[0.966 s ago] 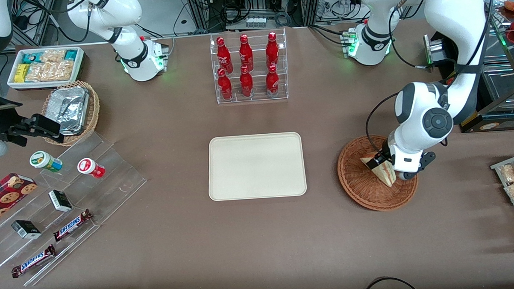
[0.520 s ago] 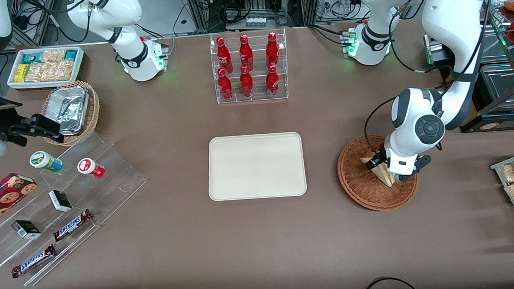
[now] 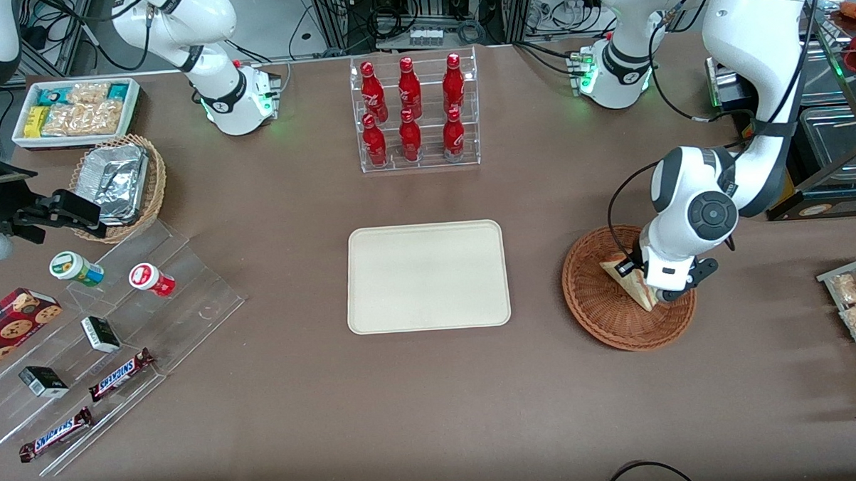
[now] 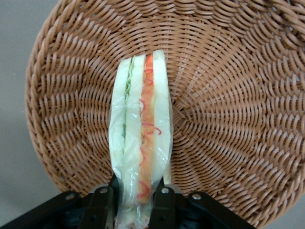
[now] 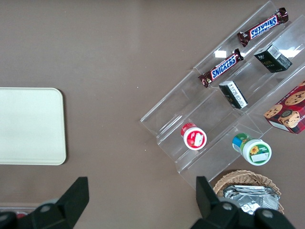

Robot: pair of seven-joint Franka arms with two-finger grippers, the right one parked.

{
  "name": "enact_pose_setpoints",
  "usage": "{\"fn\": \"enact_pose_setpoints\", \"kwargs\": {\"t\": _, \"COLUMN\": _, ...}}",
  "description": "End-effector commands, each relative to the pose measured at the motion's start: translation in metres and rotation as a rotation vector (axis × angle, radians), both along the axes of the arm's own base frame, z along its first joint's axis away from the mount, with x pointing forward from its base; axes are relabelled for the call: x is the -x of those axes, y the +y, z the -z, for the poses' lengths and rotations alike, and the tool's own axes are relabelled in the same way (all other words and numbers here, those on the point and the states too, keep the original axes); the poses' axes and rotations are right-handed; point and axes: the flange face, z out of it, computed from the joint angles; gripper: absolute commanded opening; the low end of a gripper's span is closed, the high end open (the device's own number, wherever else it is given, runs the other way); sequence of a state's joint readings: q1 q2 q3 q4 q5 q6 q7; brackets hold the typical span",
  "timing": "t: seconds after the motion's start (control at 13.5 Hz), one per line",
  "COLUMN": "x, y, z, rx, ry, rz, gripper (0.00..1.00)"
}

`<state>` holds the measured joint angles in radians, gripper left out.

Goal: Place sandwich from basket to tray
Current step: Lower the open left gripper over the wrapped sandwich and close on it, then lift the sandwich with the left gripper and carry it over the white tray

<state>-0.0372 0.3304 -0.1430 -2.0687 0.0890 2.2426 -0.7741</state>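
Basket (image 4: 228,119), with sandwich (image 4: 140,143) between hand (image 4: 132,202) fingers

"SNICKERS" on two brown candy bars (image 5: 220,68) (image 5: 263,27) on the clear stepped display rack (image 5: 200,129).

Front view: I look steeply down over the whole table.
Left wrist: close above my gripper (image 4: 133,202), basket (image 4: 228,119).
Right wrist: straight down; shares tray (image 5: 28,126) with front.
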Motion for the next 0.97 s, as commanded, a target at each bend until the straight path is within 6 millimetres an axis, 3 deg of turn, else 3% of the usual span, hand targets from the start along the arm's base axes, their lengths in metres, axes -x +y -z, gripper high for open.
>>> {"fn": "enact_pose_setpoints", "kwargs": {"t": 0.0, "x": -0.008, "y": -0.008, "z": -0.030, "rx": -0.040, "ry": 0.040, "rz": 0.046, "gripper": 0.00}}
{"fn": "enact_pose_setpoints", "kwargs": {"t": 0.22, "x": -0.014, "y": -0.033, "z": -0.063, "rx": -0.047, "ry": 0.072, "rz": 0.136, "gripper": 0.00}}
{"fn": "enact_pose_setpoints", "kwargs": {"t": 0.37, "x": -0.011, "y": -0.061, "z": -0.080, "rx": -0.042, "ry": 0.066, "rz": 0.211, "gripper": 0.00}}
{"fn": "enact_pose_setpoints", "kwargs": {"t": 0.59, "x": 0.005, "y": -0.123, "z": -0.096, "rx": -0.019, "ry": 0.042, "rz": 0.400, "gripper": 0.00}}
{"fn": "enact_pose_setpoints", "kwargs": {"t": 0.74, "x": 0.015, "y": -0.154, "z": -0.095, "rx": 0.002, "ry": 0.043, "rz": 0.500, "gripper": 0.00}}
{"fn": "enact_pose_setpoints", "kwargs": {"t": 0.89, "x": 0.025, "y": -0.197, "z": -0.086, "rx": 0.051, "ry": 0.046, "rz": 0.575, "gripper": 0.00}}
